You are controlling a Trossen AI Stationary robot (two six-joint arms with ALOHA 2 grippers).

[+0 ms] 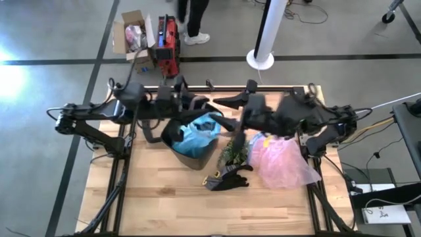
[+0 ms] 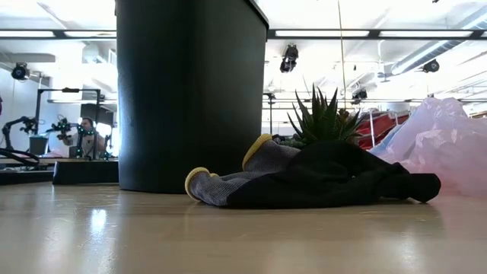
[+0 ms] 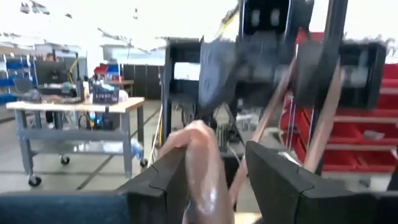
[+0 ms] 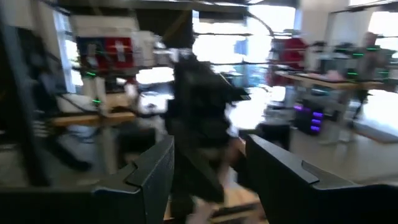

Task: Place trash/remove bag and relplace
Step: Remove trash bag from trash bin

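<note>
The black bin [image 1: 191, 158] [image 2: 190, 91] stands on the table with the crinkly teal-blue bag [image 1: 200, 131] bunched in its mouth. My left gripper [image 1: 204, 105] [image 3: 217, 180] hovers over the bin's far rim with its fingers apart. A smooth brown piece [image 3: 202, 168] stands between them. My right gripper [image 1: 227, 102] [image 4: 208, 177] faces it from the table's right, blurred and open, with the other arm's dark gripper right ahead of it. No other loose trash shows on the table. My left gripper has the brown piece [image 3: 198, 186] between its fingers, lying against one finger [image 3: 168, 183] with a gap to the other. Whether it is held or only touches that finger, I cannot tell. The piece rises upright past the fingertips.
A pink translucent bag [image 1: 283, 161] [image 2: 445, 144] lies to the right of the bin. A green plant tuft [image 1: 233, 153] [image 2: 323, 118] and a black-and-yellow glove [image 1: 227, 179] [image 2: 319, 179] lie between them. Bare wood [image 1: 197, 210] fills the near half of the table. A person stands beyond the far edge.
</note>
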